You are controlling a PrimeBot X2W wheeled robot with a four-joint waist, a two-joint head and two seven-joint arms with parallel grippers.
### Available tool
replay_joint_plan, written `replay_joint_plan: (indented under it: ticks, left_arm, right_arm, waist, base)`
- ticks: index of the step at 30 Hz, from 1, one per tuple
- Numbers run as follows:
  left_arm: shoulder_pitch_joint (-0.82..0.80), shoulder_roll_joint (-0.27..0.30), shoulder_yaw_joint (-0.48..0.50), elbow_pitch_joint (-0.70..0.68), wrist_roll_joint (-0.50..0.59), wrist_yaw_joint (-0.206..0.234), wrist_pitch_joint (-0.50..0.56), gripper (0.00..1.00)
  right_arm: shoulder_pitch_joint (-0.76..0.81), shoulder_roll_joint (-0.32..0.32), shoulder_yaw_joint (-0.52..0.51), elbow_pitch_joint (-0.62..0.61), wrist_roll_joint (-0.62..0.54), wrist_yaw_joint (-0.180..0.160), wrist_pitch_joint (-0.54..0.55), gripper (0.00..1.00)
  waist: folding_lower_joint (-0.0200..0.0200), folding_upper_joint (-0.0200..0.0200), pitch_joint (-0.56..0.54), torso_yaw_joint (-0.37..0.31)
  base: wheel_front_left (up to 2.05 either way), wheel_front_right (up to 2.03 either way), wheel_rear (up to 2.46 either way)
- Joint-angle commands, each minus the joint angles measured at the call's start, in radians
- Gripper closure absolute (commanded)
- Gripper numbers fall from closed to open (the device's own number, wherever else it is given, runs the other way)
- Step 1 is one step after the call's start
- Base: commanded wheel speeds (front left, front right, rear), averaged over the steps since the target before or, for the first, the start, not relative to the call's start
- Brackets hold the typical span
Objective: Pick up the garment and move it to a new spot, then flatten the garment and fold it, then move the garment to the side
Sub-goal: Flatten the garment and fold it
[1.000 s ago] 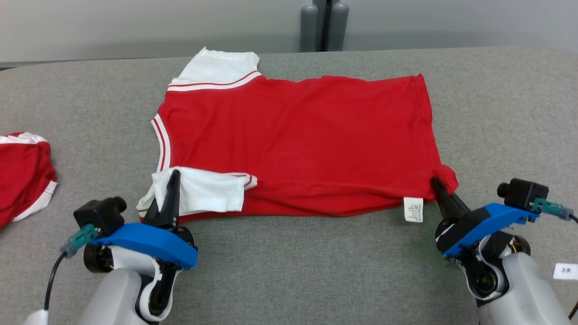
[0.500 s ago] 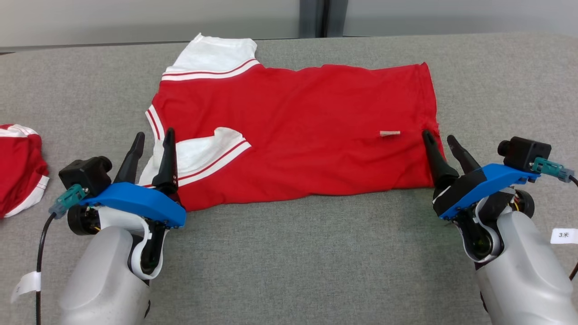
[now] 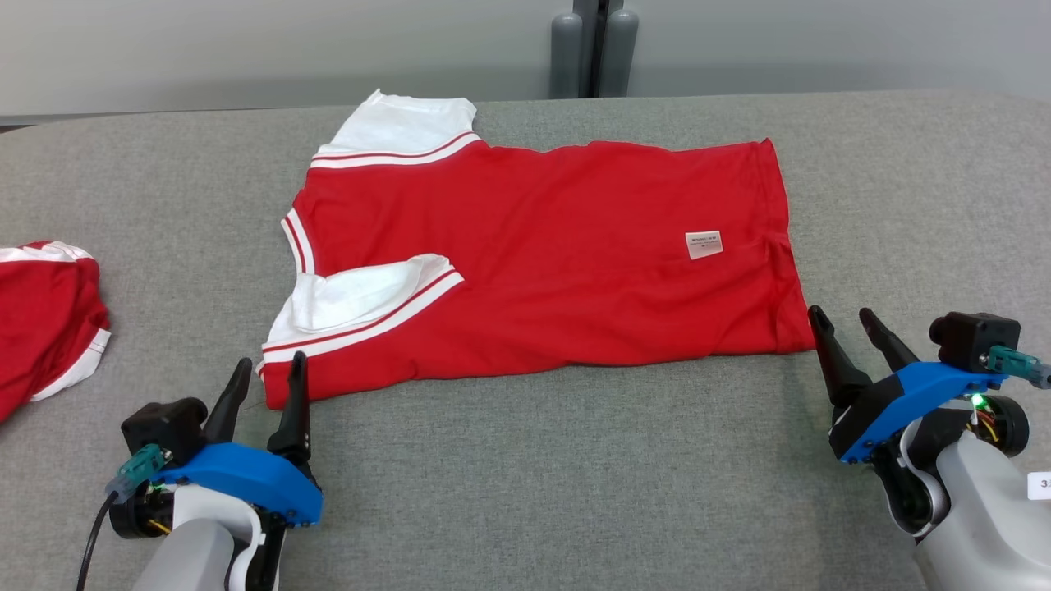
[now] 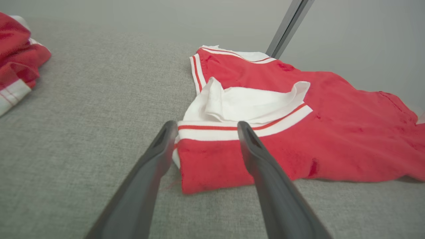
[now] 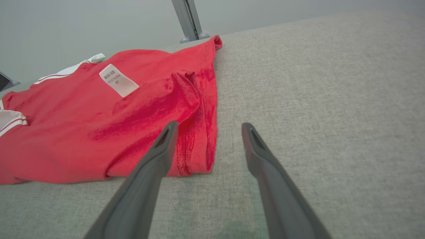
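Mid-fold: red-and-white jersey shirt lies doubled, left pincer and right pincer wide, empty (at near corners); next fold probably needs a regrasp.

Second red garment, outward of left pincer, is cut off by the picture edge. Print on white label, ahead of right pincer, is too small to be read.

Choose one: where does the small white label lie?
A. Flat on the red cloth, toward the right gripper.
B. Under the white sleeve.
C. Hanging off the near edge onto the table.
A: the label lies flat on the red garment, near its end by the right gripper.
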Motion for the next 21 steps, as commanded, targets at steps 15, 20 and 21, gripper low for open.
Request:
replay_joint_plan:
  ticks: [15, 20, 21]
  left_arm:
    - [-0.046, -0.004, -0.044, 0.092, 0.023, 0.004, 0.012, 0.00]
    - [-0.075, -0.020, -0.062, 0.145, 0.025, -0.001, 0.021, 0.00]
    - [-0.079, -0.022, -0.069, 0.157, 0.027, -0.002, 0.025, 0.00]
  right_arm:
    - [-0.108, 0.033, 0.060, 0.142, -0.055, 0.000, -0.025, 0.00]
    - [-0.139, 0.036, 0.088, 0.209, -0.090, 0.000, -0.018, 0.00]
    - [-0.143, 0.038, 0.099, 0.221, -0.098, 0.000, -0.017, 0.00]
  waist:
    - [0.0001, -0.0001, 0.042, 0.012]
    - [0.0001, -0.0001, 0.051, 0.019]
    - [0.0001, -0.0001, 0.051, 0.020]
  base:
    - [0.00, 0.00, 0.00]
    - [0.00, 0.00, 0.00]
    - [0.00, 0.00, 0.00]
